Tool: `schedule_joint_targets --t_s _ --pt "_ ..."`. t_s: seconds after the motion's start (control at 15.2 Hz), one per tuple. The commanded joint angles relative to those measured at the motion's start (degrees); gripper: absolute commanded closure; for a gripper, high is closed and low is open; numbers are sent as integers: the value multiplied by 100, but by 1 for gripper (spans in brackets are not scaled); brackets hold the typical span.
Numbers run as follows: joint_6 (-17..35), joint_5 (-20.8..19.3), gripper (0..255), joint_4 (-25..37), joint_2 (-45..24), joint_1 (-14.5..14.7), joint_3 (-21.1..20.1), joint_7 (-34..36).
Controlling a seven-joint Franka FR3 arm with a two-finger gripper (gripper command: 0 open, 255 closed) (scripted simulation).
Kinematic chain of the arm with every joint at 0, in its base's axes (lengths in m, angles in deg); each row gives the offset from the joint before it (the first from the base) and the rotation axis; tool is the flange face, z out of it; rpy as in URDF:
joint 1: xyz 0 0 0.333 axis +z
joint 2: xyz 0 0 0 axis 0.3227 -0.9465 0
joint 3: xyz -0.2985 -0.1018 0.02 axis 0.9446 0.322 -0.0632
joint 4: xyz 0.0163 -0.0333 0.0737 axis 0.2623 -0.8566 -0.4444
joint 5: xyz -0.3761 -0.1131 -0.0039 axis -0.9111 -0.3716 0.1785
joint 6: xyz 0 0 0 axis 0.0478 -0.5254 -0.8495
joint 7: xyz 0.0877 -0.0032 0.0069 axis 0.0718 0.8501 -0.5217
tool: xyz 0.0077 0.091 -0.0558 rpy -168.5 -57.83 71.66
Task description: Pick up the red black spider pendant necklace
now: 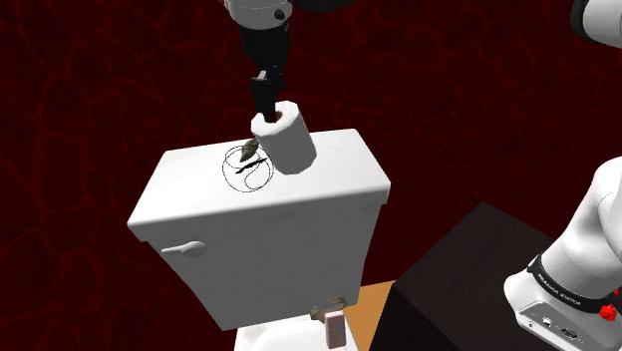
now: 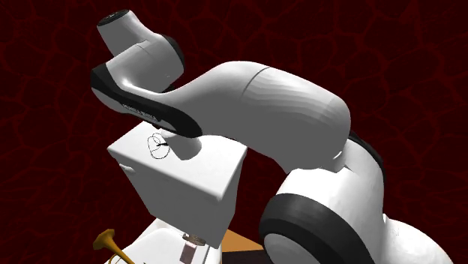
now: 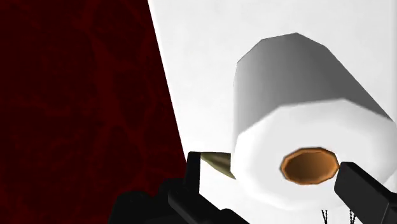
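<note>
The necklace (image 1: 247, 166) is a thin black chain coiled in loops with a small dark pendant, lying on the white toilet tank lid (image 1: 194, 194). A white toilet paper roll (image 1: 284, 138) stands on its end right beside the chain, on the shoulder view's right. My black gripper (image 1: 262, 103) hangs just above and behind the roll and pendant. In the wrist view my gripper (image 3: 277, 184) is open, with the roll (image 3: 305, 127) standing below and between its fingers. A small brownish pointed piece (image 3: 216, 163) shows by one finger. In the second exterior view the necklace (image 2: 157, 144) lies under the arm.
The tank (image 2: 191, 187) has a flush handle (image 1: 184, 248) on its front. A pink bottle-like thing (image 1: 334, 325) stands below the tank, and a brass horn (image 2: 109, 244) sits low in the second exterior view. The dark stand (image 1: 468, 269) is at the lower right. Dark red walls surround everything.
</note>
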Motion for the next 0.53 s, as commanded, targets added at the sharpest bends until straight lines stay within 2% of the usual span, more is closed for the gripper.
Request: schedule_joint_targets --t_s 0.0,0.2,0.46 --pt "-133 -224 0 351 -516 260 -85 -14" --pt "-387 -549 0 1072 -1098 678 -145 -108" --pt "-43 -508 0 623 -1003 590 -134 -14"
